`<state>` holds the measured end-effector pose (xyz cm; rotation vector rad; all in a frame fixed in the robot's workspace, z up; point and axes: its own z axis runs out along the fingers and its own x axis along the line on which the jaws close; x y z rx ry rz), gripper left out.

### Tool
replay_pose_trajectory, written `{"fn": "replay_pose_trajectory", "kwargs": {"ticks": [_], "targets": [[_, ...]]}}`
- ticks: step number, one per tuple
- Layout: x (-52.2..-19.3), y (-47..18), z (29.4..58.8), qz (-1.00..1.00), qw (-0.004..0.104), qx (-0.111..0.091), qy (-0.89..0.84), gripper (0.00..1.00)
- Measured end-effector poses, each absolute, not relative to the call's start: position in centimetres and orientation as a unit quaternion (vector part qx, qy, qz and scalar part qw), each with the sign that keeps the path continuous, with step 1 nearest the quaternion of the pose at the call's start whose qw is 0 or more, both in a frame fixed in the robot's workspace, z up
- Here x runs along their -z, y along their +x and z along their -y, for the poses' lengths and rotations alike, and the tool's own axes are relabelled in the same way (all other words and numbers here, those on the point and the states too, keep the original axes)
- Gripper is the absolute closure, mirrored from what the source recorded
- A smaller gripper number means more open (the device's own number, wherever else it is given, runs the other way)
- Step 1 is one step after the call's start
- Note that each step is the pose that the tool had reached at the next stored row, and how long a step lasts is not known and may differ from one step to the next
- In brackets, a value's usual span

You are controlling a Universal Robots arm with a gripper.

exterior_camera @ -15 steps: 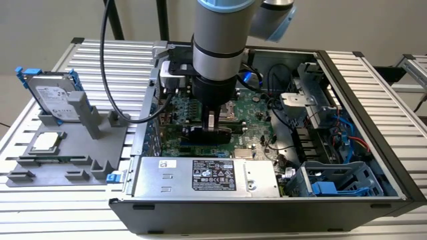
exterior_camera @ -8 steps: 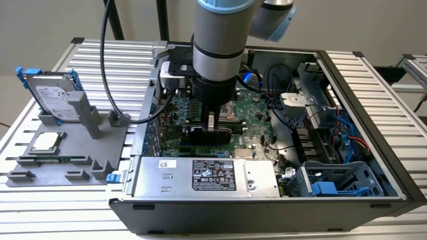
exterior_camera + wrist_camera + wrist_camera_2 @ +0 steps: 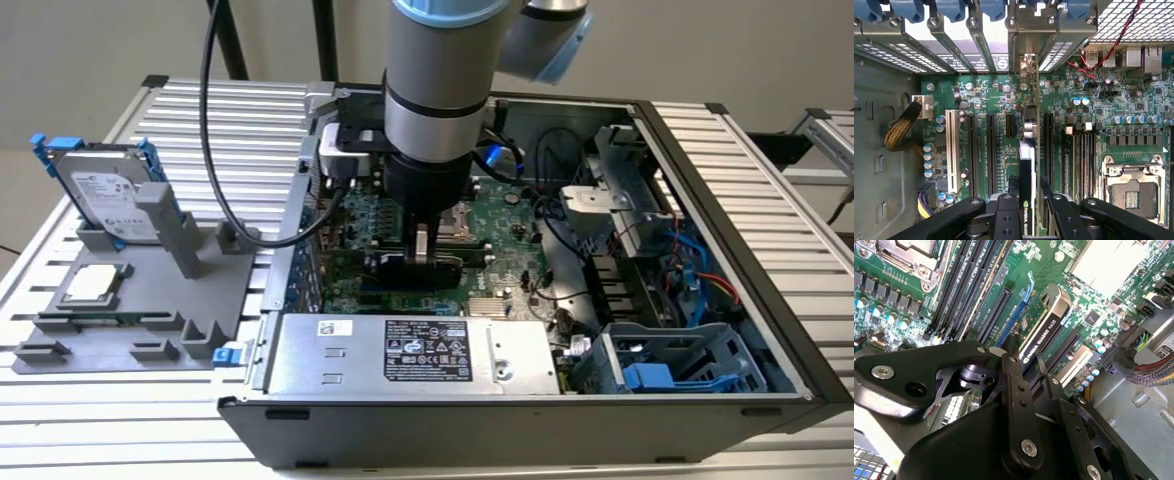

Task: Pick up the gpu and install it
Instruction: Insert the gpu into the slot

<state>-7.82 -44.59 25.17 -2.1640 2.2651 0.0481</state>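
Note:
The gpu [image 3: 1027, 162] stands on edge above the green motherboard [image 3: 1089, 125], in line with the long expansion slots. Its silver bracket end [image 3: 1026, 65] reaches the rear slot openings of the case. In the second wrist view the gpu [image 3: 1043, 325] shows its black cooler face beside a blue-tabbed slot [image 3: 1015, 315]. My gripper [image 3: 1029, 192] is shut on the gpu, one black finger [image 3: 1013, 187] on each flat face. In the exterior view the gripper [image 3: 420, 255] reaches straight down into the open computer case, with the gpu [image 3: 414, 272] dark below it. I cannot tell whether the card is seated in the slot.
The power supply [image 3: 400, 350] lies along the case's near side, and a blue-grey drive cage [image 3: 667, 365] fills the near corner at the exterior view's right. Cables [image 3: 667, 250] run along that side. The processor socket [image 3: 1131, 192] and memory slots [image 3: 969, 280] flank the card. A grey fixture [image 3: 120, 320] outside holds a hard drive [image 3: 107, 195] and a square chip [image 3: 91, 285].

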Motion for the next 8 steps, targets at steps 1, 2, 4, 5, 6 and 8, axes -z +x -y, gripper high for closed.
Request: {"fn": "replay_pose_trajectory", "kwargs": {"ticks": [1,2,4,5,6,8], "targets": [[-25.18,-7.86,44.6,-0.723,0.004,-0.015,-0.691,1.0],[-25.18,-7.9,44.6,-0.723,0.004,-0.015,-0.691,1.0],[-25.16,-8.05,44.61,-0.723,0.004,-0.015,-0.691,1.0],[-25.1,-8.09,44.61,-0.723,0.004,-0.016,-0.691,1.0],[-24.98,-8.09,44.62,-0.723,0.004,-0.015,-0.691,1.0],[-24.6,-8.09,44.61,-0.723,0.004,-0.015,-0.691,1.0]]}}
